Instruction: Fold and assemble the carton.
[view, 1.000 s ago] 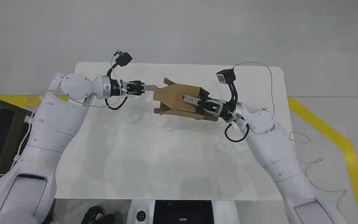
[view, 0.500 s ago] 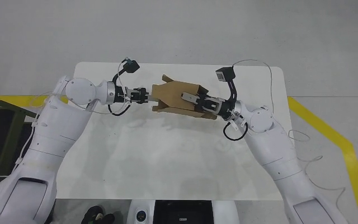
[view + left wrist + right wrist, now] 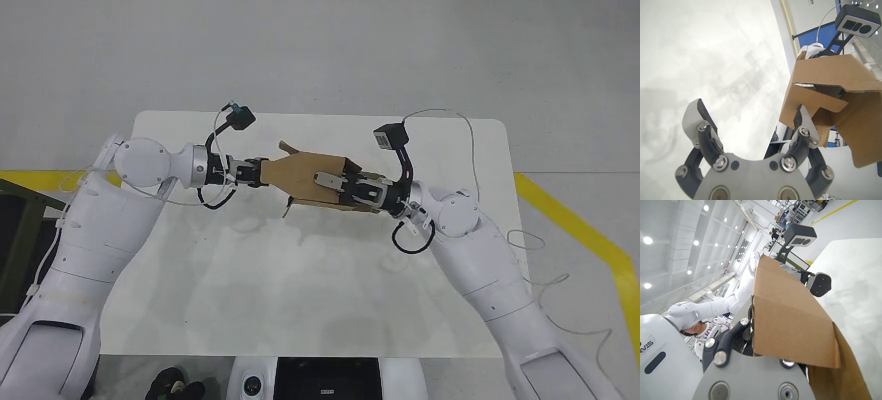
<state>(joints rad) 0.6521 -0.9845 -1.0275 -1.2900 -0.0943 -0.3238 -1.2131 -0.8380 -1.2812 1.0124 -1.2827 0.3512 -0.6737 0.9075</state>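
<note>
Left hand (image 3: 750,103), spread wide, touches the carton (image 3: 829,85) end-on; right hand (image 3: 335,183) clamps its top panel

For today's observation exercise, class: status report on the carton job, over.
Left pincer open, one fingertip against a carton flap. Right pincer shut on carton. Carton part-folded, end flaps unclosed. Nothing blocking.

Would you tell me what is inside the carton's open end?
In the carton, folded-in cardboard flaps and a dark gap show; anything deeper is covered by them. The left end effector touches one flap.
</note>
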